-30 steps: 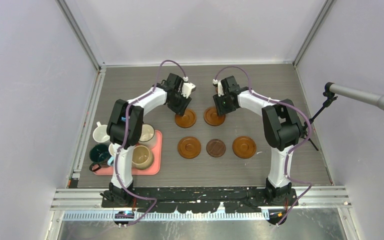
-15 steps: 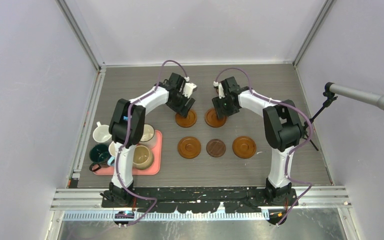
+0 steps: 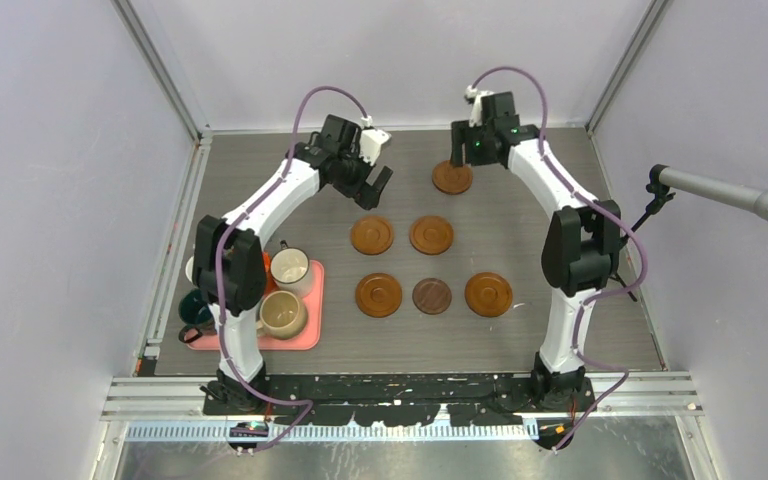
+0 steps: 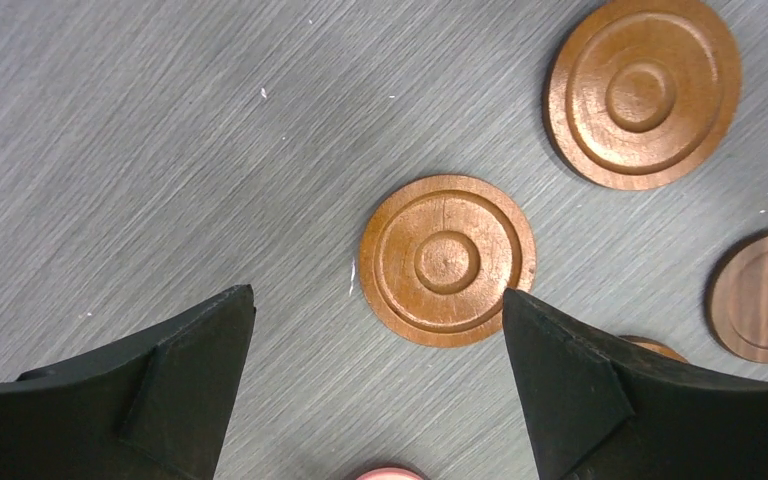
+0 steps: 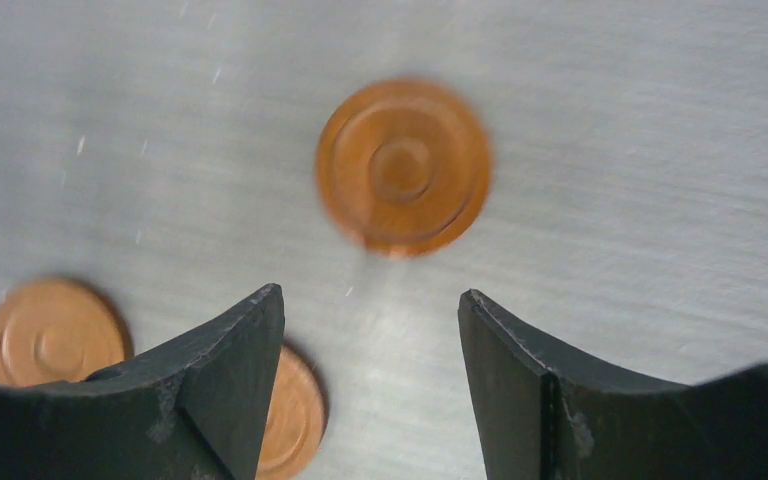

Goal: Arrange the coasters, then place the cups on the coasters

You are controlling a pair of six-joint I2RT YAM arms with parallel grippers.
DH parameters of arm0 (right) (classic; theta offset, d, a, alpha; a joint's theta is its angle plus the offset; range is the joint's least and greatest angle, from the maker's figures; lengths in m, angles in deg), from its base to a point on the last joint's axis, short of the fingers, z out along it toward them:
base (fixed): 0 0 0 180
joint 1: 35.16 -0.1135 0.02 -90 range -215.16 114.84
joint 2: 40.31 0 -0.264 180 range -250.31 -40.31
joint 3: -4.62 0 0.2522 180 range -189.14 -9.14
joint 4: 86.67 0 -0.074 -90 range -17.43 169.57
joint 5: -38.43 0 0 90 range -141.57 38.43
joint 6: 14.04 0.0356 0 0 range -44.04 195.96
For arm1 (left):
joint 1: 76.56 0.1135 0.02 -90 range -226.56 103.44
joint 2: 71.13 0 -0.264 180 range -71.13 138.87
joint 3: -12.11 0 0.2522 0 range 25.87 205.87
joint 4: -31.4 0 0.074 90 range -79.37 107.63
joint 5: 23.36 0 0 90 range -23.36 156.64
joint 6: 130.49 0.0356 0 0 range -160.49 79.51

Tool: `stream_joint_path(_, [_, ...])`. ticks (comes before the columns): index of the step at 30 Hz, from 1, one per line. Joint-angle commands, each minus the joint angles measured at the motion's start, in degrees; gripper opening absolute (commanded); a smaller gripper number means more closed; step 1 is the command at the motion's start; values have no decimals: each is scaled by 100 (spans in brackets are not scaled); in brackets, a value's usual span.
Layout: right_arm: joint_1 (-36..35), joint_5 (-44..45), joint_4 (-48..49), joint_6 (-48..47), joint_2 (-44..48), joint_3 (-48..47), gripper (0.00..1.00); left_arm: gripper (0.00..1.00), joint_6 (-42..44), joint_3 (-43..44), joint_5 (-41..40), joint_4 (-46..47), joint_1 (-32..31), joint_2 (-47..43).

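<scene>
Six coasters lie on the grey table. In the top view two orange-brown coasters (image 3: 372,235) (image 3: 431,234) form a row, with three more nearer the arms: orange-brown (image 3: 378,295), the darker coaster (image 3: 432,296) and orange-brown (image 3: 488,294). A sixth coaster (image 3: 452,178) lies at the back. My left gripper (image 3: 372,190) (image 4: 377,295) hangs open above the table, empty, with a coaster (image 4: 447,260) just ahead. My right gripper (image 3: 460,155) (image 5: 371,292) is open and empty over the back coaster (image 5: 403,168). The cups stand at the left: white (image 3: 290,267), tan (image 3: 282,313), dark green (image 3: 198,305).
The cups stand on and around a pink tray (image 3: 310,325) at the left edge, partly hidden by my left arm. A microphone on a stand (image 3: 720,190) pokes in from the right wall. Walls enclose the table on three sides.
Both grippers opened and lifted off the two middle coasters. The left one rose almost straight up. The right one swung to the back, where a sixth coaster now shows.
</scene>
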Motion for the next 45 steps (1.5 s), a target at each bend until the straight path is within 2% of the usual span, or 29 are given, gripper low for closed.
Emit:
stream_joint_path(1, [412,117,111,569,-721,-862,69,97,-59,-54,206,-18,-15,-341])
stream_joint_path(6, [462,416,-22,542,-1439,-1681,69,98,-182,-273,335,153,-15,-431])
stream_joint_path(15, [446,369,-130,610,-2415,-2524,69,100,-225,-528,330,251,-15,-590])
stream_joint_path(22, [386,387,-365,417,-2783,-2735,68,100,-225,-626,304,319,16,-525])
stream_joint_path(28, [384,373,-788,4,-2834,-2707,64,100,-202,-652,311,327,38,-575])
stream_joint_path(35, [477,432,-1157,-394,-2502,-2159,55,100,-84,-771,182,260,64,-748])
stream_joint_path(40, [582,597,-1156,-705,-1882,-1181,53,100,-43,-969,209,236,64,-872])
stream_joint_path(45, [816,300,-1072,-1037,-1087,-29,53,100,-23,-926,493,-68,64,-932])
